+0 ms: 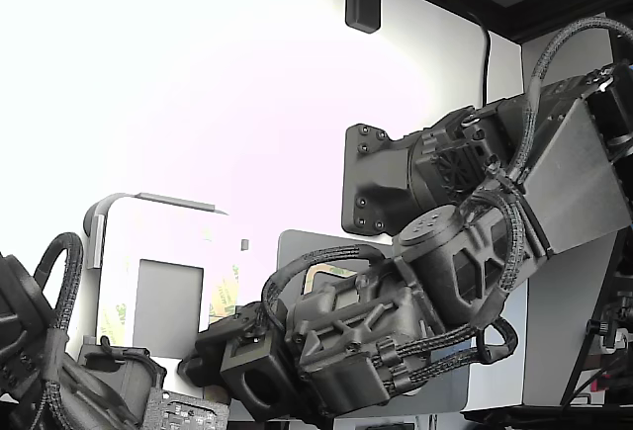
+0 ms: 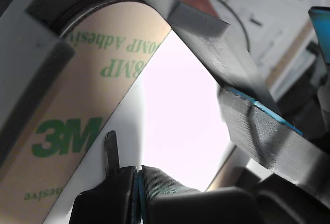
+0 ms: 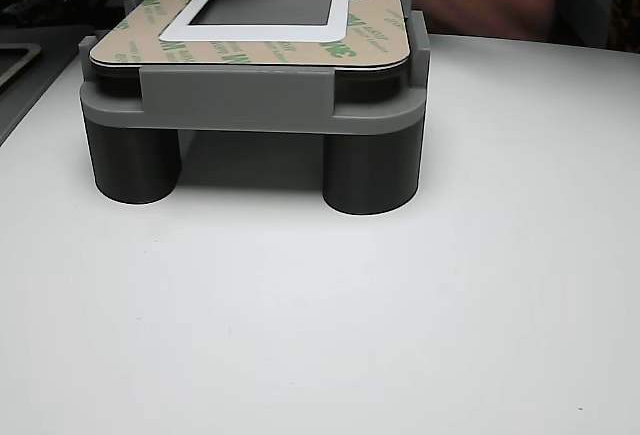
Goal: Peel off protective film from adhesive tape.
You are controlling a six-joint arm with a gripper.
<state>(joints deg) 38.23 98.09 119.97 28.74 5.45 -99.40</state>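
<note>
While flat on one fixture (image 3: 240, 105), one protective film (image 3: 250, 52), claw (image 2: 138, 175) seemingly closed

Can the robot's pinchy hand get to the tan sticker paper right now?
Probably yes. In the wrist view the end effector sits right beside the protective film, its fingertips together, with nothing between them. Whether it has caught the film's edge is unclear.

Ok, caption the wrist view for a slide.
Gripper fingertips closed at the edge of the tan, green-printed protective film seated in its grey fixture.
</note>
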